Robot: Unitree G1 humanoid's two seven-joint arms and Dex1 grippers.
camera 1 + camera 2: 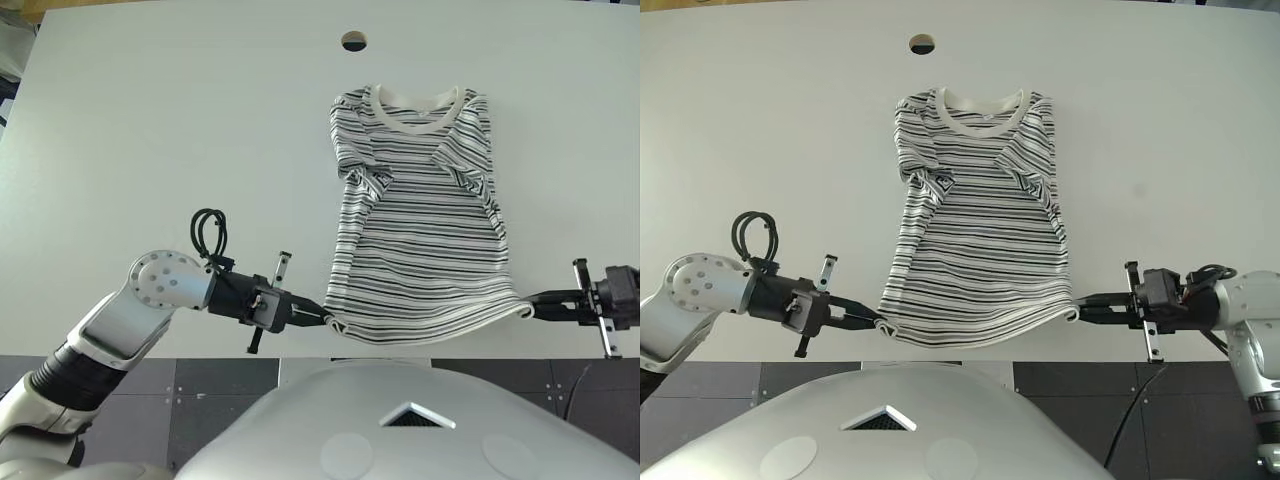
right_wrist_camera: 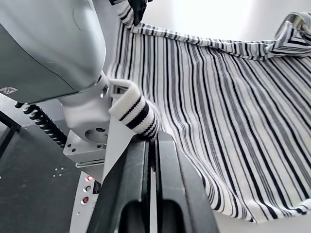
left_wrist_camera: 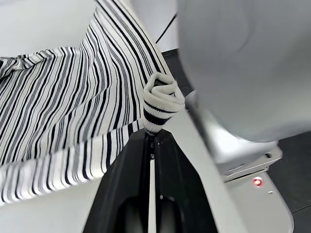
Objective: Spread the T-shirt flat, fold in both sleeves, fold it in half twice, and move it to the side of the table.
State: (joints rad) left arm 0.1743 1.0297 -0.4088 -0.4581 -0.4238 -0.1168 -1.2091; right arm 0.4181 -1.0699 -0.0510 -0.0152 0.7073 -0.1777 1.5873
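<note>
— Where's the T-shirt (image 1: 420, 220)?
— On the desk (image 1: 150, 130), right of centre, collar far, hem at the near edge.
— The end effectors?
— The left end effector (image 1: 324, 318) pinches the hem's left corner, the right end effector (image 1: 533, 306) its right corner. A hole (image 1: 353, 41) lies behind the collar, leftward.

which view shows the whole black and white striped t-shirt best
Right eye view: the black-and-white striped T-shirt lies whole, near centre. The left eye view shows it too, off to the right. Wrist views show hem corners pinched by the left gripper and right gripper.
</note>
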